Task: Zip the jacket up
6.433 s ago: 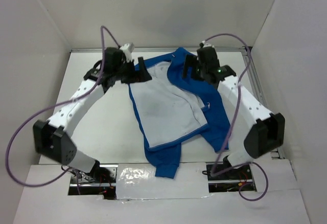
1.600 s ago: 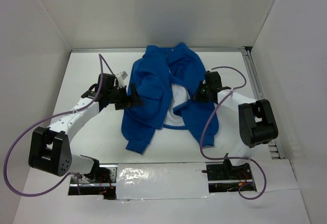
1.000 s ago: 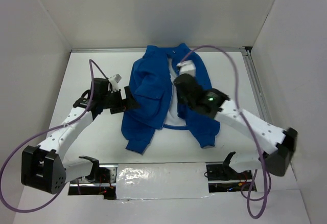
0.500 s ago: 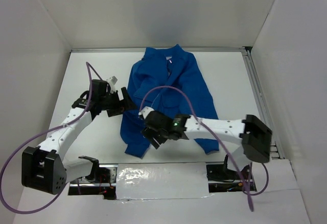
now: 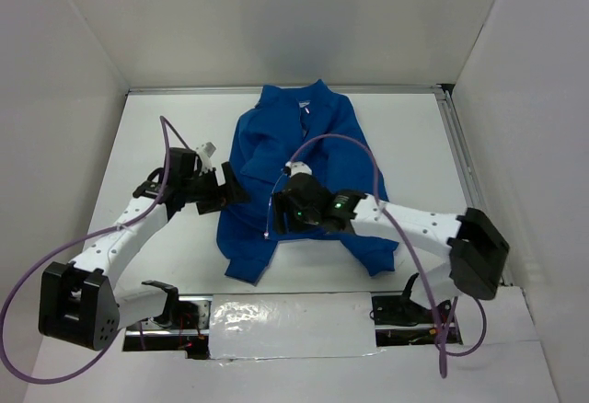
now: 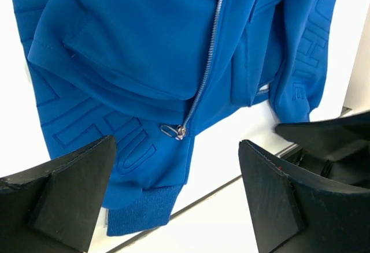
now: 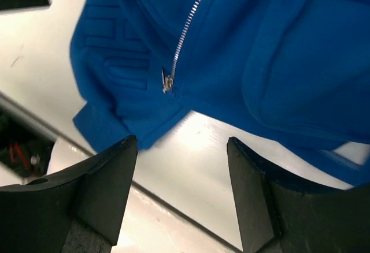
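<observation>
White table [image 5: 414, 127] holds jacket [image 5: 276, 145]; wrist views reveal its zipper pull [image 6: 173, 131]; left jaws wide, right part open, both empty.

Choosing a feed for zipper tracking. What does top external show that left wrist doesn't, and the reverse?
Only top external: the whole royal-blue fabric jacket, with its stand-up collar at the far end. It also shows both white arms in full, left and right.
Only left wrist: embossed lettering on a sleeve.
Both: the jacket lying on the white table, the small zipper slider low on the front, the zipper line running up from it, and the open left end effector.
</observation>
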You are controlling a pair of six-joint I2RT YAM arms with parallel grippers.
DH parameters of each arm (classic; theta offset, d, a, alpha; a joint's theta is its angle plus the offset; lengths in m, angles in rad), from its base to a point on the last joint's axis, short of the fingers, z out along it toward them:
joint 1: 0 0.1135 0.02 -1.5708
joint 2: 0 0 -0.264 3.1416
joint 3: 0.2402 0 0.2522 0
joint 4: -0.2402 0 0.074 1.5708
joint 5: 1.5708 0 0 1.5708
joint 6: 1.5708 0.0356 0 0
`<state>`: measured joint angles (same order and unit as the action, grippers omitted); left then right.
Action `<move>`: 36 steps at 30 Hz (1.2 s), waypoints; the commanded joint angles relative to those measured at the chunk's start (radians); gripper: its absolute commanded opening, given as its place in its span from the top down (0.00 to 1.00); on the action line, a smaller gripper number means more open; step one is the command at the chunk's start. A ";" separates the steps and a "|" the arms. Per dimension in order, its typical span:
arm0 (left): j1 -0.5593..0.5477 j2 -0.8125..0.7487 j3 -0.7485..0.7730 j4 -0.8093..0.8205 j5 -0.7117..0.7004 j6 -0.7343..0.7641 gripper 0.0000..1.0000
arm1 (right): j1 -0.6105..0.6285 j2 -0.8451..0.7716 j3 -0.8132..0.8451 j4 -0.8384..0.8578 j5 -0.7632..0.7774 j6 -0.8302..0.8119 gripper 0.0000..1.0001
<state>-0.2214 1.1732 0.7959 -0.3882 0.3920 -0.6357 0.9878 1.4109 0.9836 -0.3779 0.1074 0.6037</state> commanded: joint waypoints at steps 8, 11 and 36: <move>-0.006 -0.040 -0.029 0.052 0.021 0.005 0.01 | 0.069 0.387 0.286 -0.190 0.319 0.310 0.27; -0.003 -0.040 -0.027 0.042 0.008 0.007 0.01 | 0.060 0.425 0.291 -0.182 0.299 0.326 0.28; -0.022 -0.047 -0.032 0.072 0.060 0.044 0.01 | 0.025 0.058 0.006 0.065 0.193 0.162 0.99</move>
<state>-0.2276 1.1297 0.7631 -0.3614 0.4095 -0.6262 1.0348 1.6020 1.0271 -0.4175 0.3355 0.8425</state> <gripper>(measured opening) 0.993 0.043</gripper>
